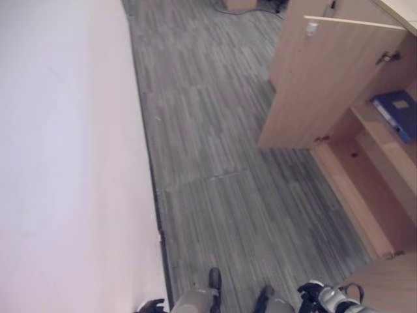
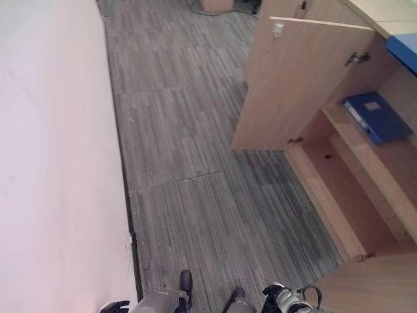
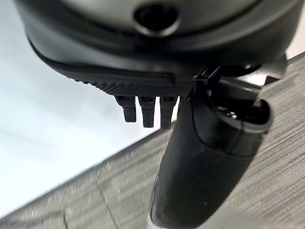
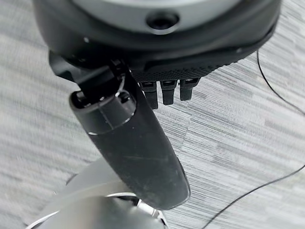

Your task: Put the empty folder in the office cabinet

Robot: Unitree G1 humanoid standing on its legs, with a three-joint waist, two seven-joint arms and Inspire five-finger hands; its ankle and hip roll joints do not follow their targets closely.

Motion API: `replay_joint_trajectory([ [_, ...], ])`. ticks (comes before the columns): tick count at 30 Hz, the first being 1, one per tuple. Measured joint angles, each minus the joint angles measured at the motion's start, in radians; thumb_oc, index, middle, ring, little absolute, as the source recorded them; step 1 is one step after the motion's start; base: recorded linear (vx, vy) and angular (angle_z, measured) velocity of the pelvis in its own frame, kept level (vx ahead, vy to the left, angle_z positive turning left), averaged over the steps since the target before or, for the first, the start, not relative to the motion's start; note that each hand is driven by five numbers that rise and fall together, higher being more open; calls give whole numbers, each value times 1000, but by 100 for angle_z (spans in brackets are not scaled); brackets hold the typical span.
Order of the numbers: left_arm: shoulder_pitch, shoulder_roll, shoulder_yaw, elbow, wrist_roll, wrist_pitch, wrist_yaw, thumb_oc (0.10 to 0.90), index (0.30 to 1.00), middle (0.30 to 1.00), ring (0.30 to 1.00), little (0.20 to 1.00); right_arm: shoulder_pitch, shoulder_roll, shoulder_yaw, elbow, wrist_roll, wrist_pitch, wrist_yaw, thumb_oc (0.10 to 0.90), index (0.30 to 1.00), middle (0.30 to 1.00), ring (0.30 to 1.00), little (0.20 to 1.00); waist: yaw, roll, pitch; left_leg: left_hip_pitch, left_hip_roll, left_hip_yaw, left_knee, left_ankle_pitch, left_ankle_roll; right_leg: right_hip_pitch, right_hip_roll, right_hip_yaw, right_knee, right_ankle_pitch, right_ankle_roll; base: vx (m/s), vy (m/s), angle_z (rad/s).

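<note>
Hanging low over the grey carpet floor (image 1: pixel 215 163), the right robot hand (image 4: pixel 157 47), with fingers straight and relaxed and the thumb stretched out beside them, holding nothing. Same for the left robot hand (image 3: pixel 143 57): fingers loose and straight, nothing between them and the thumb, only carpet under it and the white wall (image 1: pixel 65 163) just beside it on its outer side. Well ahead of the right robot hand and off to its outer side, higher than it, an open wooden cabinet (image 2: pixel 339 215) with its door (image 2: pixel 293 85) swung wide toward the room. Lying flat on the upper shelf (image 2: pixel 365 156) inside, a blue folder (image 2: pixel 376 117), well apart from both hands. Also a blue object (image 2: pixel 404 51) on the cabinet top, too much cut off to say what it is. Judging from this, the placing step seems finished, with the folder resting in the cabinet and free of any grip. For the next move, probably only to keep both hands clear of the door, or to reach forward and outward with the right robot hand to push it shut, if closing is wanted.
</note>
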Motion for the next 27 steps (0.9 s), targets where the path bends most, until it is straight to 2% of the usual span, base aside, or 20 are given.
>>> replay_joint_trajectory([
  [1, 1, 2, 7, 0, 0, -1, 1, 800, 900, 900, 900, 900, 0, 2, -3, 2, 0, 0, -1, 800, 900, 900, 900, 900, 4, -1, 2, 8, -1, 4, -3, -1, -2, 4, 1, -25, -19, 8, 8, 130, -108, -38],
  [2, 4, 12, 39, -4, 0, -1, 3, 800, 900, 900, 900, 900, 12, 2, -21, 3, 6, 1, -4, 800, 900, 900, 900, 900, 8, -13, 3, 51, -3, 34, -23, -7, -22, 31, 5, -159, -129, 65, 8, 175, -186, -64],
  [3, 27, 22, 82, -17, -1, -8, 2, 800, 900, 900, 900, 900, 18, 15, -27, 4, 8, 2, -9, 800, 900, 900, 900, 900, 27, -31, 0, 88, -2, 64, -37, -8, -51, 52, -3, -283, -167, 103, 3, 188, -201, -72],
  [4, 32, 25, 103, -18, -1, -7, 1, 800, 900, 900, 900, 900, 30, 17, -34, 4, 8, -1, -8, 800, 900, 900, 900, 900, 33, -38, -5, 94, 3, 71, -36, -15, -62, 64, -3, -316, -181, 137, 9, 152, -154, -60],
  [6, 35, 29, 143, -13, -1, -3, 1, 800, 900, 900, 900, 900, 43, 18, -55, 3, 24, -6, -7, 800, 900, 900, 900, 900, 32, -44, -9, 98, 17, 77, -34, -19, -85, 64, 10, -321, -183, 189, 9, 145, -63, -15],
  [7, 34, 30, 149, -14, -1, -1, 2, 800, 900, 900, 900, 900, 45, 18, -63, 4, 32, -5, -6, 800, 900, 900, 900, 900, 34, -46, -9, 99, 22, 78, -34, -19, -86, 66, 15, -317, -185, 199, -9, 273, -82, -10],
  [9, 49, 26, 156, -3, -1, -3, 1, 800, 900, 900, 900, 900, 43, 20, -66, 1, 45, -9, -4, 800, 900, 900, 900, 900, 47, -43, -13, 131, 35, 83, -50, -22, -103, 85, 47, -309, -189, 180, -107, 314, -130, -27],
  [10, 58, 15, 162, 21, -1, 3, 1, 800, 900, 900, 900, 900, 67, 15, -71, 14, 49, -15, -4, 800, 900, 900, 900, 900, 45, -24, -53, 142, 69, 78, -54, -45, -154, 88, 70, -308, -166, 149, -157, 314, -179, -11],
  [12, 73, 0, 165, 28, -2, 2, 2, 800, 900, 900, 900, 900, 95, 0, -85, 14, 50, -39, -6, 800, 900, 900, 900, 900, 41, -1, -89, 147, 102, 64, -43, -61, -174, 78, 60, -316, -70, 81, -149, 309, -168, 19],
  [14, 84, -2, 160, 30, -2, 5, 3, 800, 900, 900, 900, 900, 126, -9, -84, 15, 50, -34, -5, 800, 900, 900, 900, 900, 36, -8, -128, 147, 123, 41, -41, -74, -176, 69, 39, -337, 20, 18, -170, 243, -136, 33],
  [15, 84, -2, 143, 33, -2, 5, 3, 800, 900, 900, 900, 900, 138, -10, -85, 19, 50, -33, -5, 800, 900, 900, 900, 900, 34, -12, -137, 147, 128, 27, -40, -81, -178, 62, 19, -345, 71, -15, -172, 226, -169, 51],
  [16, 76, -3, 121, 34, -3, 4, 3, 800, 900, 900, 900, 900, 153, -12, -99, 18, 50, -34, -8, 800, 900, 900, 900, 900, 17, -22, -141, 142, 131, -3, -41, -80, -181, 34, -29, -348, 182, -61, -184, 161, -132, 60],
  [17, 68, -3, 105, 31, -3, 4, 4, 800, 900, 900, 900, 900, 154, -13, -114, 18, 50, -33, -8, 800, 900, 900, 900, 900, 7, -25, -140, 140, 135, -18, -42, -72, -188, 17, -54, -348, 243, -75, -186, 143, -119, 62],
  [18, 59, -5, 91, 25, -4, 4, 6, 800, 900, 900, 900, 900, 153, -14, -117, 18, 51, -33, -8, 800, 900, 900, 900, 900, 3, -15, -132, 137, 143, -31, -43, -65, -196, -8, -83, -350, 321, -89, -170, 89, -65, 38],
  [20, 55, -3, 86, 13, -4, 4, 24, 800, 900, 900, 900, 900, 152, -12, -118, 18, 58, -32, -9, 800, 900, 900, 900, 900, 0, -25, -132, 131, 152, -41, -38, -71, -190, -21, -112, -359, 334, -122, -138, 136, -93, 24],
  [21, 53, -4, 83, 11, -4, 4, 24, 800, 900, 900, 900, 900, 150, -13, -117, 17, 58, -32, -11, 800, 900, 900, 900, 900, -3, -33, -136, 124, 152, -43, -35, -72, -191, -14, -110, -364, 333, -132, -165, 133, -99, 18],
  [22, 54, -4, 75, 8, -4, 2, 24, 800, 900, 900, 900, 900, 145, -15, -117, 12, 58, -32, -13, 800, 900, 900, 900, 900, -3, -29, -130, 122, 150, -30, -31, -71, -192, -9, -103, -367, 316, -150, -218, 127, -117, 5],
  [23, 51, -11, 66, 2, -5, 0, 24, 800, 900, 900, 900, 900, 141, -22, -116, 10, 58, -32, -18, 800, 900, 900, 900, 900, -10, -15, -120, 129, 153, -22, -32, -73, -196, -4, -96, -366, 316, -161, -237, 114, -124, -3],
  [25, 40, -18, 52, -5, -4, 3, 23, 800, 900, 900, 900, 900, 117, -46, -107, 8, 57, -32, -22, 800, 900, 900, 900, 900, -25, 19, -93, 142, 167, -23, -40, -68, -216, -5, -106, -369, 363, -162, -236, 120, -126, 4],
  [27, 14, -4, 27, -5, -3, 1, 31, 800, 900, 900, 900, 900, 108, -61, -110, 5, 58, -34, -20, 800, 900, 900, 900, 900, -46, 30, -73, 142, 178, -27, -51, -66, -232, -25, -121, -366, 421, -178, -219, 149, -126, 8],
])
